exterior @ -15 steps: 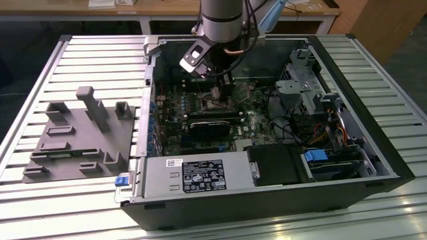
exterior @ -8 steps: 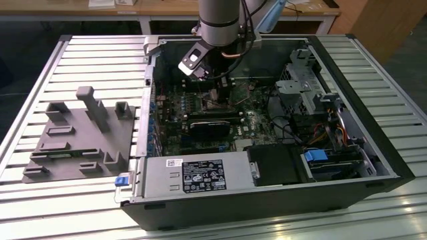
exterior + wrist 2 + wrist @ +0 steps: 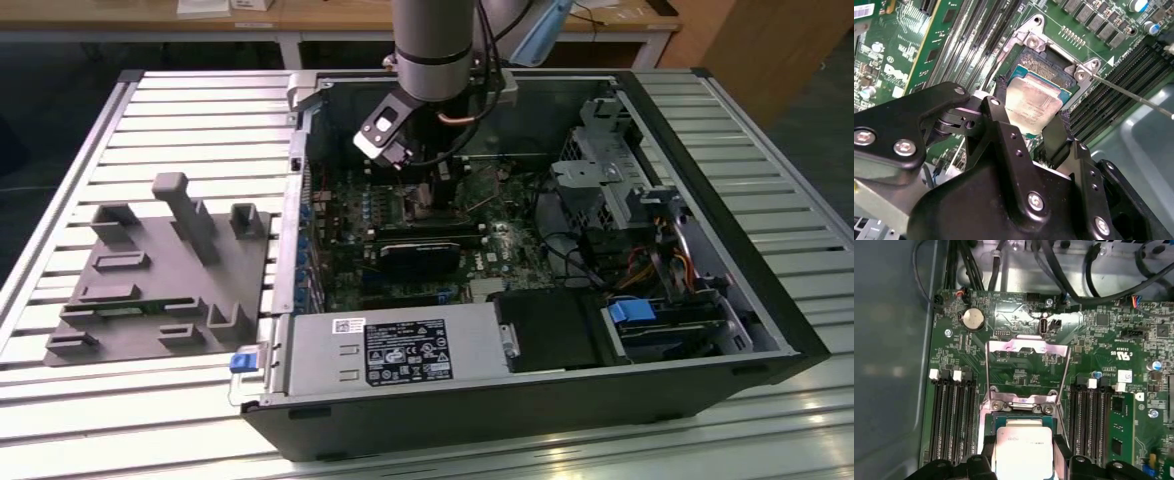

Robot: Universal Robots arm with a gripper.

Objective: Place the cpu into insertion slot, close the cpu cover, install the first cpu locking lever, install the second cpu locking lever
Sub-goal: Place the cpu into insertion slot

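Fingers (image 3: 1004,130) of the black two-fingered gripper (image 3: 1030,111) are clamped on two opposite edges of the cpu (image 3: 1036,100), a small flat square chip with a silver-grey metal top. The chip is held directly over the insertion slot (image 3: 1049,62), the square dark-framed socket on the green motherboard (image 3: 1019,375). Whether it is fully seated cannot be told. In the first wrist view, the chip's edge away from the gripper body stops just short of the socket's hinge bar, and a strip of socket frame shows between them. The cpu cover (image 3: 1004,346), a thin square metal frame plate with a large central opening, is swung back off the socket and stands clear of the chip. A thin metal lever rod (image 3: 1134,97) juts sideways from one socket corner. Long narrow black memory slots (image 3: 951,420) flank the socket on both sides, leaving only narrow lanes of board where the fingers stand. In the exterior view the grey arm (image 3: 434,40) reaches down into the open black computer case (image 3: 747,300), clear of the grey metal drive cage (image 3: 601,170) at the exterior view's right.
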